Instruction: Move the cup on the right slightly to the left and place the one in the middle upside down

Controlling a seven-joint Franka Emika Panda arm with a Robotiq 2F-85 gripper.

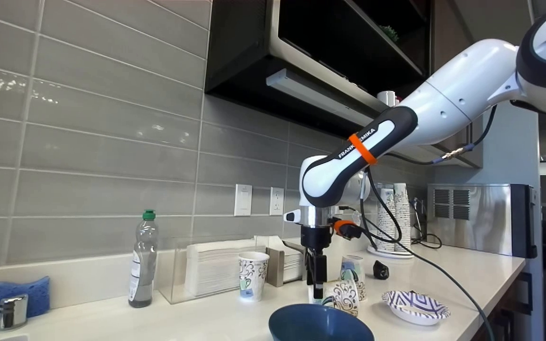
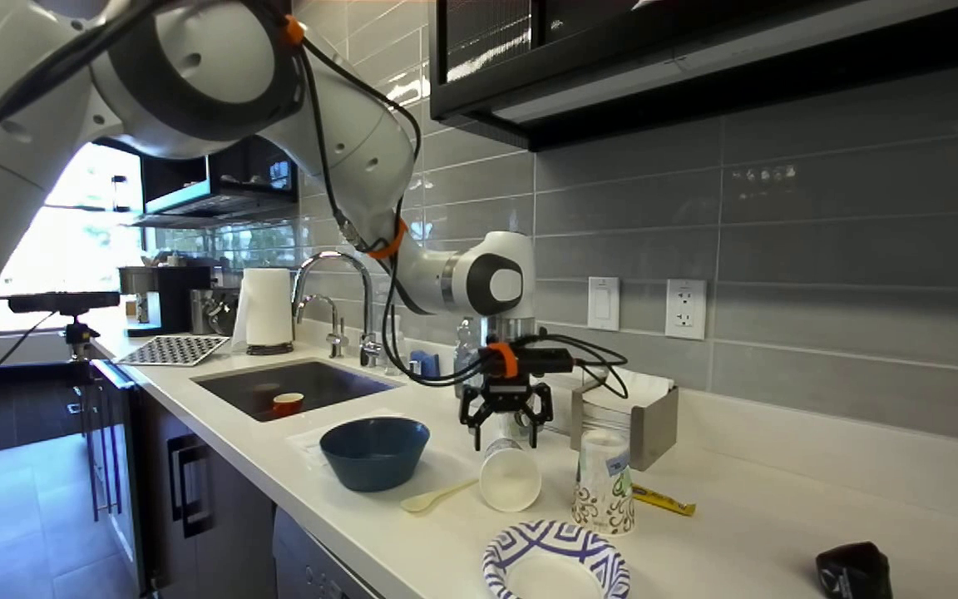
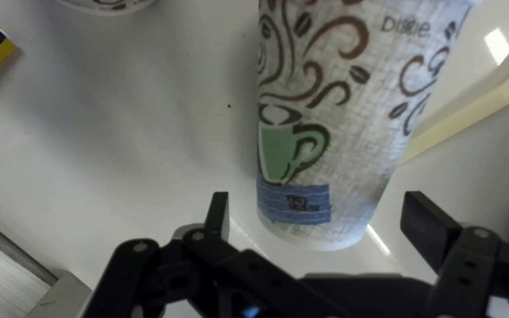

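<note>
Claw (image 2: 506, 441) hung spread wide, its fingers (image 3: 429, 232) clear of the middle cup (image 3: 325, 123) on both sides in the wrist view; that cup lay on its side on the worktop (image 2: 720, 557) with an upside-down cup (image 2: 604, 487) standing near it.

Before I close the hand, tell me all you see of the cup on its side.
The lying cup is white, tapered and paper-like, printed with brown swirls, coffee beans, a green mug, the name Dixie and a blue patch. It rests on the counter between the spoon and the upside-down cup, its mouth facing the camera in an exterior view. In the wrist view the open hand flanks its narrow base with gaps both sides; spoon contact is unclear.
</note>
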